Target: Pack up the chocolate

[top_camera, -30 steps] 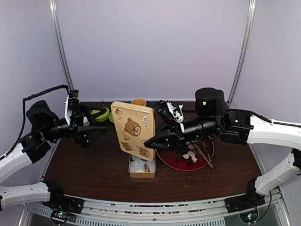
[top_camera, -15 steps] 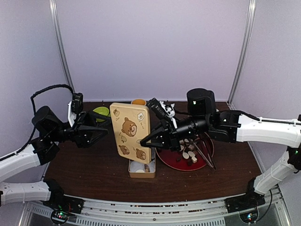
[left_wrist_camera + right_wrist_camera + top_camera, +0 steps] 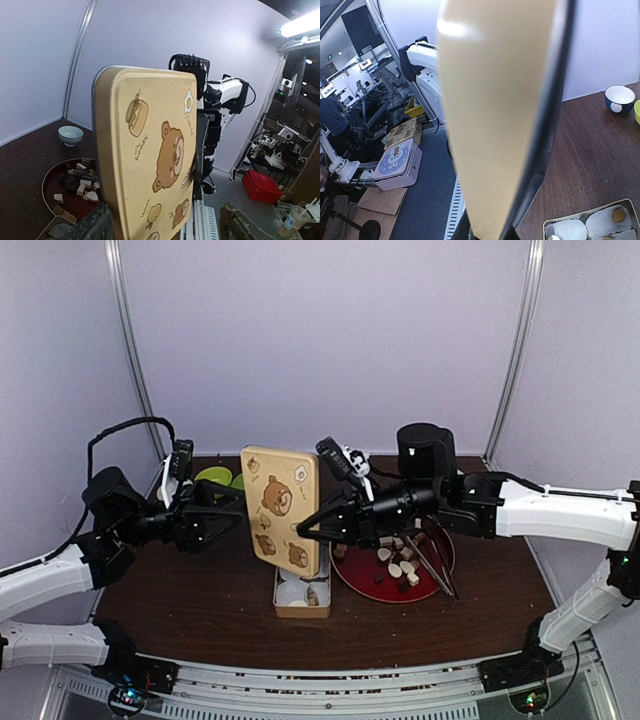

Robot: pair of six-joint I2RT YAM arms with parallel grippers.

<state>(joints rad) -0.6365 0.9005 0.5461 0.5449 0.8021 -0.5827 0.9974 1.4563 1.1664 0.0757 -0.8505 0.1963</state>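
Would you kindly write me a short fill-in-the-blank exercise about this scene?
The right fingers grip a lid showing a cartoon ___.
The left fingers are ___.
The chocolate lies on a ___ plate.
Missing words: bear; open; red.

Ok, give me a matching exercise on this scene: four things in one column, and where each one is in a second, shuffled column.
Things:
1. bear lid
2. chocolate pieces
3. paper liners
4. green bowl

Places:
A. in the tin base
B. back left of the table
C. upright in the right pincer
D. on the red plate

Pairs: 1-C, 2-D, 3-A, 4-B
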